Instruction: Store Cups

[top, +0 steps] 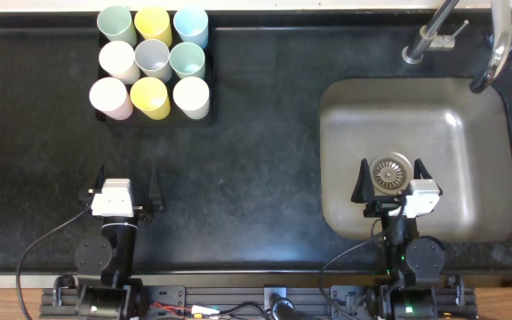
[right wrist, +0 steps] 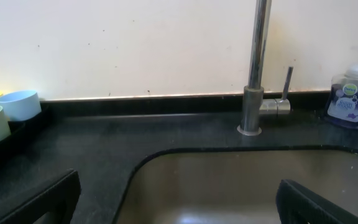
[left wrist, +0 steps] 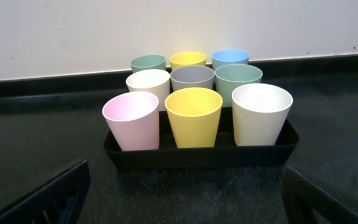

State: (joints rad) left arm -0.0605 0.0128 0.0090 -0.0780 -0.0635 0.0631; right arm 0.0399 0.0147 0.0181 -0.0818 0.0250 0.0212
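Observation:
A black tray point(top: 158, 123) stands at the back left of the dark counter, holding several upright cups in pastel colours. Its front row is a pink cup point(top: 110, 98), a yellow cup point(top: 149, 96) and a white cup point(top: 191, 96). In the left wrist view the tray point(left wrist: 197, 158) lies straight ahead, with the pink cup point(left wrist: 132, 121), yellow cup point(left wrist: 194, 115) and white cup point(left wrist: 261, 113) nearest. My left gripper point(top: 128, 178) is open and empty, well short of the tray. My right gripper point(top: 390, 173) is open and empty above the sink point(top: 452, 124).
A steel sink point(right wrist: 241, 180) is set into the counter on the right, with a faucet point(top: 434, 31) point(right wrist: 257, 68) behind it. A purple soap bottle point(right wrist: 351, 99) stands by the back wall. Bare black counter lies between the tray and the sink.

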